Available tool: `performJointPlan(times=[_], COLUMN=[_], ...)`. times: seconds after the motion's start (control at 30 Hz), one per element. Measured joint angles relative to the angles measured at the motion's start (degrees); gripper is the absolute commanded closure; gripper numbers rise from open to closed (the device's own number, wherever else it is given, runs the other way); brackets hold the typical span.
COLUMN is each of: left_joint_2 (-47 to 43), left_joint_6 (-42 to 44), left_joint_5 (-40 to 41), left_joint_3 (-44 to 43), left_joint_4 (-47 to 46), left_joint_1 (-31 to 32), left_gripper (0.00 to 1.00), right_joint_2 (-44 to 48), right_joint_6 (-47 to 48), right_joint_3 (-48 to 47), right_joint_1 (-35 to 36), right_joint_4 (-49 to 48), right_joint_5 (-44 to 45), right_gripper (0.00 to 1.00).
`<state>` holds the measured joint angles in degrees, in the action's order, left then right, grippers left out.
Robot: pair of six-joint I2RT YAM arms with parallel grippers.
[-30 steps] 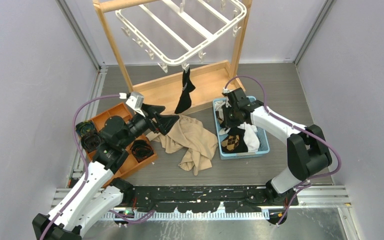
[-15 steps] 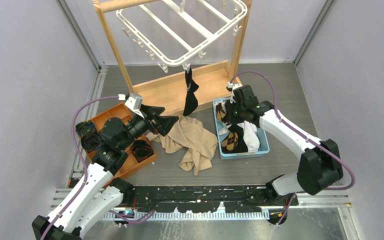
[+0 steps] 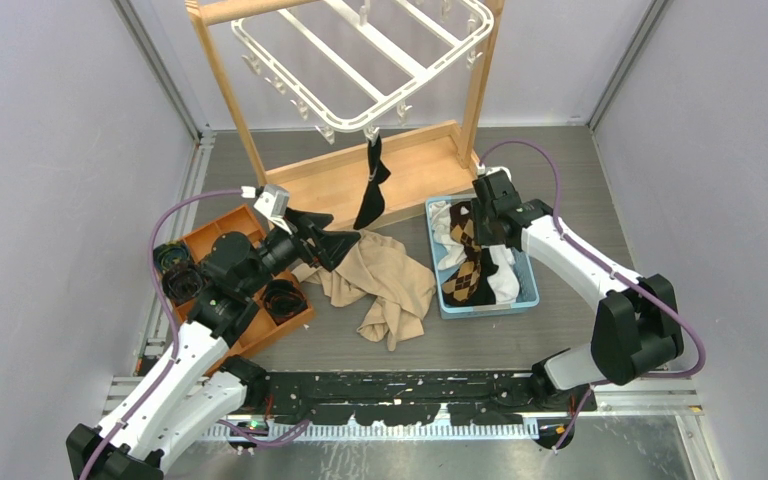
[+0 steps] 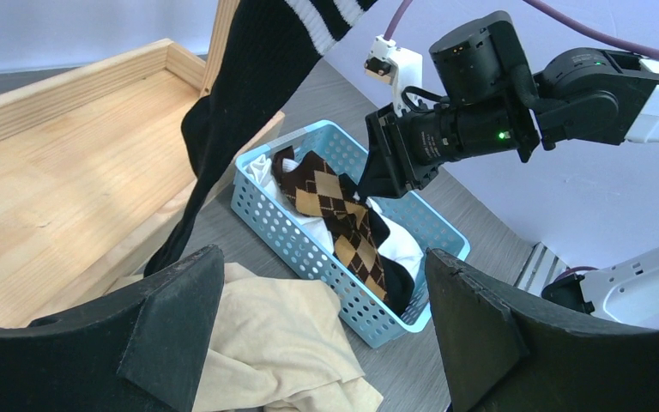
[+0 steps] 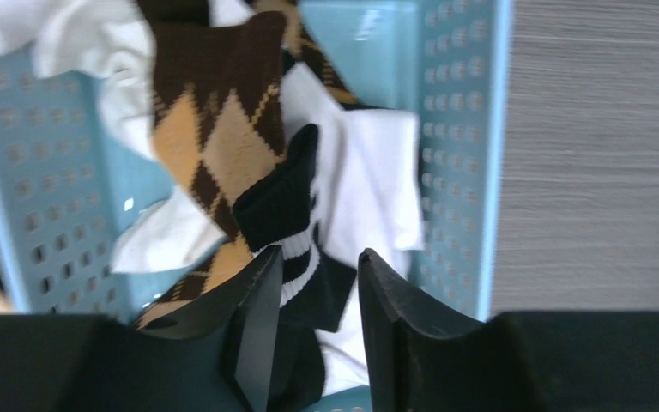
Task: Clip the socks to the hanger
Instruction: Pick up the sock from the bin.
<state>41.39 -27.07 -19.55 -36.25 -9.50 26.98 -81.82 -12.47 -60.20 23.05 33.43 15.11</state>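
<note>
— Grey, ribbed tabletop (image 3: 560,160) lay under your arms, shut in by pale lilac walls (image 3: 60,150) on three sides. The blue basket (image 3: 490,311) sat on it in front of your right arm.

— And the socks?

— Most were in that basket. A brown argyle sock (image 3: 465,265) stretched along it over white socks (image 3: 505,278), with a black striped sock (image 5: 279,206) among them. One more black sock (image 3: 370,190) hung beyond the basket's far left corner, clipped to the near rim of the hanger (image 3: 400,88).

— Where was the hanger?

— Up on the wooden stand (image 3: 330,185), beyond the basket and to its left.

— My right gripper?

— Your right gripper (image 5: 319,256) hovered over the basket's far end. Its fingers were a narrow way apart, with the striped cuff showing in the gap. Whether they pinched that cuff could not be told from the views.

— And the left?

— Your left gripper (image 4: 322,257) hung to the left of the basket, above the beige cloth (image 3: 385,280) that lay just beside it. Its fingers were spread wide and held nothing. An orange tray (image 3: 210,235) sat farther left of the basket, past the cloth.
</note>
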Motion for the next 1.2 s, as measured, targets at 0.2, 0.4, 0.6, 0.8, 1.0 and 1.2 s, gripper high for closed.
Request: performJointPlan(times=[0.2, 0.4, 0.6, 0.8, 1.0, 1.2], left_joint_2=[0.0, 0.0, 0.0, 0.1, 0.1, -0.1], left_joint_6=[0.0, 0.0, 0.0, -0.5, -1.0, -1.2], left_joint_5=[0.0, 0.0, 0.0, 0.0, 0.1, 0.1], left_joint_3=[0.0, 0.0, 0.0, 0.0, 0.1, 0.1], left_joint_4=[0.0, -0.1, -0.2, -0.2, -0.2, -0.2], left_joint_1=[0.0, 0.0, 0.0, 0.0, 0.0, 0.0], left_gripper=[0.13, 0.13, 0.13, 0.14, 0.14, 0.14], right_joint_2=[-0.3, 4.0, 7.0, -0.8, -3.6, -2.4], right_joint_6=[-0.2, -0.3, -2.1, -4.3, -5.9, -6.0], right_joint_3=[0.0, 1.3, 1.7, 0.7, 0.6, 0.3], right_joint_1=[-1.1, -1.4, -1.4, -1.4, -1.4, -2.0], right_joint_4=[1.4, -1.0, -5.4, -4.8, -4.2, -4.2], right_joint_5=[6.7, 0.1, -6.9, -5.2, -2.2, -0.4], right_gripper=[0.45, 0.36, 0.33, 0.37, 0.51, 0.49])
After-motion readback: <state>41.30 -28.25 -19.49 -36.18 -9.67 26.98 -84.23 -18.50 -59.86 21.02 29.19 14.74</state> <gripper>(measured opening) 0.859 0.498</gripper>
